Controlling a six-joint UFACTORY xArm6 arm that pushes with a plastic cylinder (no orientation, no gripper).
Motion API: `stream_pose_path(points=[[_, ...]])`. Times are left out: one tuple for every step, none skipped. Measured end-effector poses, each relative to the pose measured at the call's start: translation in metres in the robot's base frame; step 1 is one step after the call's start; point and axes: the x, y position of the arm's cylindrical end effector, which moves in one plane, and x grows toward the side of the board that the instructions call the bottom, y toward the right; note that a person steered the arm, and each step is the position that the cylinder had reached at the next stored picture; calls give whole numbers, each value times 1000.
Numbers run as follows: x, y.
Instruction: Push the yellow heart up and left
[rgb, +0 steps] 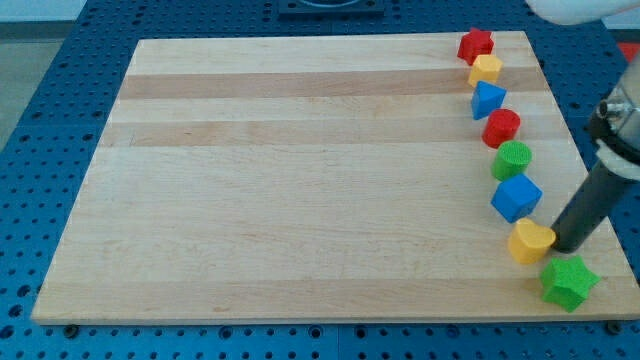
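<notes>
The yellow heart (529, 241) lies near the lower right corner of the wooden board (300, 180). My tip (566, 246) rests just to the heart's right, touching or nearly touching it. A green star (568, 281) sits below and right of the heart. A blue cube (516, 197) sits just above it.
A column of blocks runs up the board's right side: green cylinder (512, 159), red cylinder (501, 127), blue triangle (487, 100), yellow block (485, 69), red star (476, 44). The board's right edge is close to my rod.
</notes>
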Motion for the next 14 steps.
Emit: stream_pose_path(points=[[0,-30],[0,-74],[0,-125],[0,-164],[5,-204],[45,-192],[65,-158],[63,-109],[56,-83],[55,-95],[40,-125],[4,-135],[-32,-146],[-66,-158]])
